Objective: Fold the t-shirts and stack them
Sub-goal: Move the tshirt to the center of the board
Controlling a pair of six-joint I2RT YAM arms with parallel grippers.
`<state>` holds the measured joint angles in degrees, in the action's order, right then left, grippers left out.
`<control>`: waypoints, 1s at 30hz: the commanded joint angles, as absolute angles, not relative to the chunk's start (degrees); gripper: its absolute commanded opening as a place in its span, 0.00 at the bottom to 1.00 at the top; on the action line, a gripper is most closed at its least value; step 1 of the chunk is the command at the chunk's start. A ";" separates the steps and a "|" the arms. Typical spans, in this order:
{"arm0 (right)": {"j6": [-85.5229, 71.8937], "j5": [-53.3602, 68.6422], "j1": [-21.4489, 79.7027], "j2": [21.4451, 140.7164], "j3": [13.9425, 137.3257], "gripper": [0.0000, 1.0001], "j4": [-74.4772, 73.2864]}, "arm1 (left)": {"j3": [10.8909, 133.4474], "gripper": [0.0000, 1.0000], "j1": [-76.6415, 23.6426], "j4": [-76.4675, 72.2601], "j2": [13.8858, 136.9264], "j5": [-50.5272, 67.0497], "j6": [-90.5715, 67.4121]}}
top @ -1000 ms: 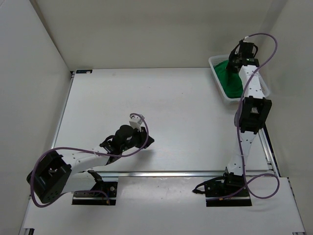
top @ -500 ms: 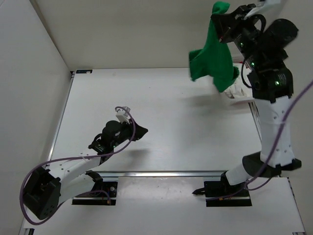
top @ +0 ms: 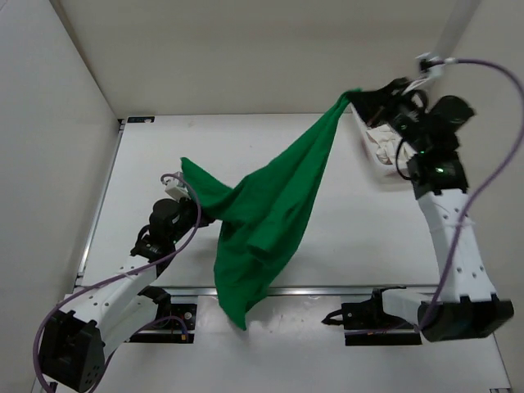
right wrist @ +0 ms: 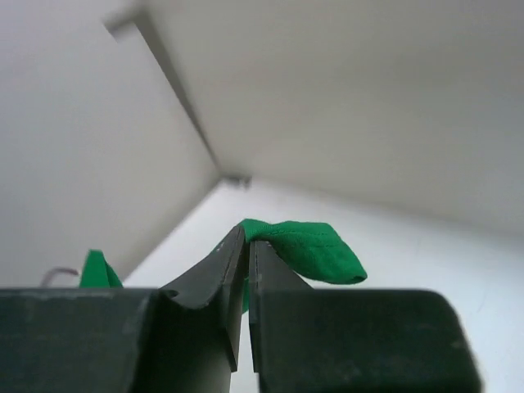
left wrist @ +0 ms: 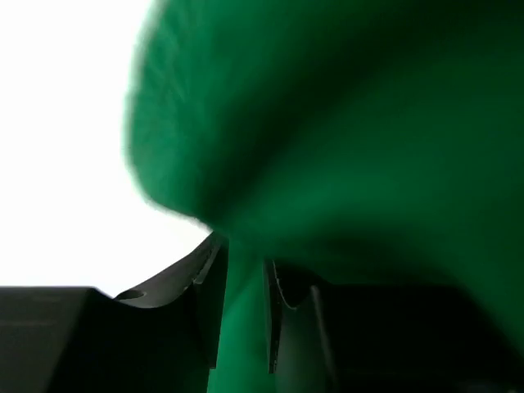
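A white table (top: 270, 139) is enclosed by a plain pale left wall (top: 45, 123), far wall (top: 246, 57) and right wall (top: 495, 74), a metal rail (top: 327, 288) runs along its near edge, and the light is soft and even.

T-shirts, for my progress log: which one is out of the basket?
The bright green cloth t-shirt, hanging from the right gripper; the white cloth t-shirt lies in the white mesh basket.

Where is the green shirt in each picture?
Top external: green t-shirt stretches from upper right to middle left.
Left wrist: it fills the top and right, running down into the left claw.
Right wrist: a small corner at centre, pinched by the right claw.
Shared landmark: white table; left wrist shows only white glare.
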<state>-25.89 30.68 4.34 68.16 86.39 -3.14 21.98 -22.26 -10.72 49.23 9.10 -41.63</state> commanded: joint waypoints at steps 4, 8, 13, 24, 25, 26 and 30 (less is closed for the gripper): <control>-27.79 32.45 5.79 85.81 74.42 0.00 3.53 | 18.90 0.35 -20.39 -9.58 48.86 7.83 -43.24; -24.61 31.20 6.24 104.81 97.31 0.00 -9.03 | 19.51 0.35 -19.16 -7.74 50.09 6.33 -42.02; -20.66 19.56 8.25 109.17 113.29 0.41 -23.70 | 20.83 0.36 -17.84 -7.30 52.37 5.10 -41.49; -36.03 9.67 10.98 70.51 43.99 0.27 -0.88 | 21.27 0.51 -25.22 -0.09 62.48 0.09 -38.15; -35.86 9.41 11.86 69.71 40.55 0.22 -0.97 | 20.92 0.53 -25.83 0.00 62.58 -1.65 -38.14; -34.73 8.19 13.61 68.91 39.65 0.22 -1.66 | 20.57 0.55 -26.45 0.00 62.67 -1.93 -38.06; -32.08 6.68 18.88 67.77 34.29 0.36 -2.29 | 19.78 0.54 -26.72 0.62 64.33 -2.03 -38.05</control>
